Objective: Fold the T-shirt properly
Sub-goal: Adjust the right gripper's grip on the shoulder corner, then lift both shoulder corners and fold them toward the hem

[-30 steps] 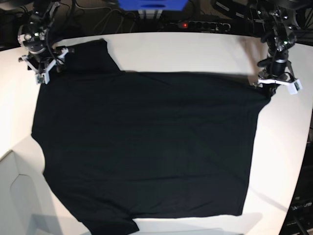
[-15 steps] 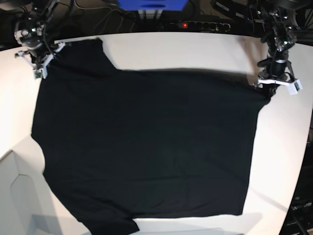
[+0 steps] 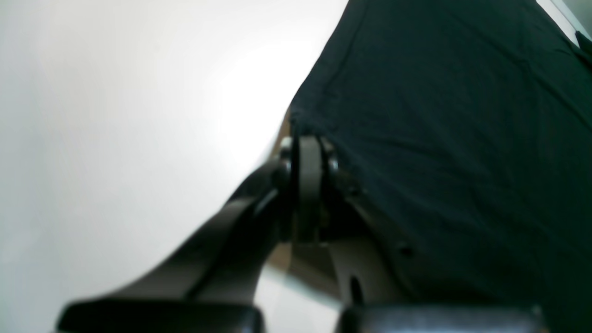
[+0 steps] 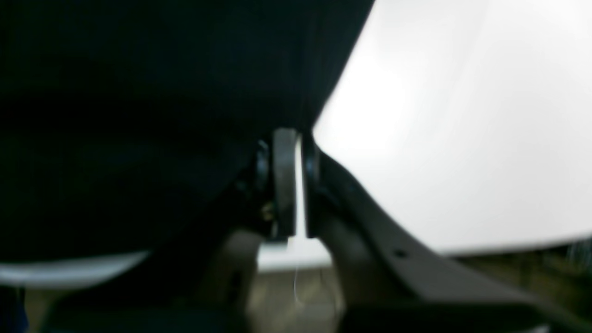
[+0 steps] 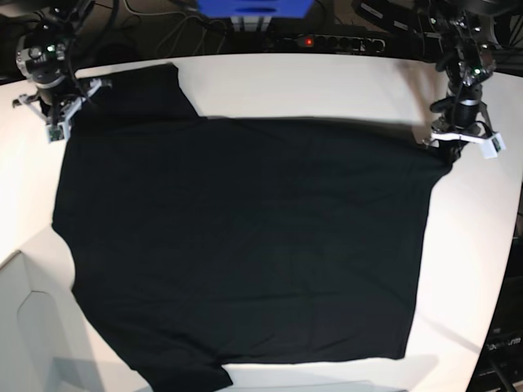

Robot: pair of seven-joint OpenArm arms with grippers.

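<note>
I see T-shirt (image 5: 245,245) spread flat on white surface (image 5: 327,82), plain black side up, one sleeve at far corner. Left hand (image 3: 307,152) closed tight on hem corner of cloth. Right hand (image 4: 289,152) at sleeve edge, tips nearly together with thin bright gap; cannot tell if cloth is really between them. Risk, my judgement: if right grip is empty or shallow, lifting pulls only one corner, shirt skews and wrinkles. No print, tag or readable writing visible.
</note>
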